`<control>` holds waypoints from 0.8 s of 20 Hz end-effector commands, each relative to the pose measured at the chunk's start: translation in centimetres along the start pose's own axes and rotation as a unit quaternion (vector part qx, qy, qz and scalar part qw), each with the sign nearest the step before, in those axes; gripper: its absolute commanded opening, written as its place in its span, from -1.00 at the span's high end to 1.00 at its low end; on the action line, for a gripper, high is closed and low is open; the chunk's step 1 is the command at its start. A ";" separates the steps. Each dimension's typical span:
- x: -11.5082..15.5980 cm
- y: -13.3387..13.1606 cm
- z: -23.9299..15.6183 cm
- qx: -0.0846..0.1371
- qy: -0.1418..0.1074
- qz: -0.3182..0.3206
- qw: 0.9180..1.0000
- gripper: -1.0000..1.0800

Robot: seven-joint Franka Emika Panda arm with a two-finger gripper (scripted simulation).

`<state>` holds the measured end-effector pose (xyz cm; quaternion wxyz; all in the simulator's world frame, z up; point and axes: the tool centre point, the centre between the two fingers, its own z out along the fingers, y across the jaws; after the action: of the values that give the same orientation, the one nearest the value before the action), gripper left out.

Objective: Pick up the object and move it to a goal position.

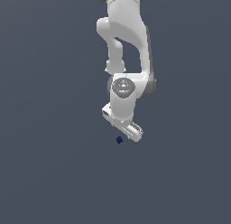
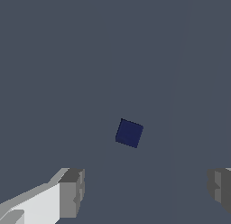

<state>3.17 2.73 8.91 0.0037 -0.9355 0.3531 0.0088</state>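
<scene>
Navy object (image 2: 129,133): 1 | fingers (image 2: 72,191): 2, spread, apart from it

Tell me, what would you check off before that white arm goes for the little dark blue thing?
1. Hand open: ok, fingers stand wide apart.
2. Hand empty: ok, nothing between the fingers.
3. Dark blue object in sight: ok, seen in both views.
4. Object free of the fingers: ok, not touching.
5. Object lined up between the fingers: not ok, it lies ahead of them.
6. Goal position visible: cannot tell, no marker shows.
</scene>
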 end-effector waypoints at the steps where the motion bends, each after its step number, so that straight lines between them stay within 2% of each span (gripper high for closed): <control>1: 0.4 -0.1 0.6 0.000 0.002 0.037 0.999 -0.92; 8: 1.2 -0.3 1.8 0.001 0.006 0.112 0.994 -0.92; 16: 1.6 -0.4 2.5 0.001 0.009 0.153 0.988 -0.92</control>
<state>4.52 2.04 6.46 0.0001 -0.8732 0.4874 0.0008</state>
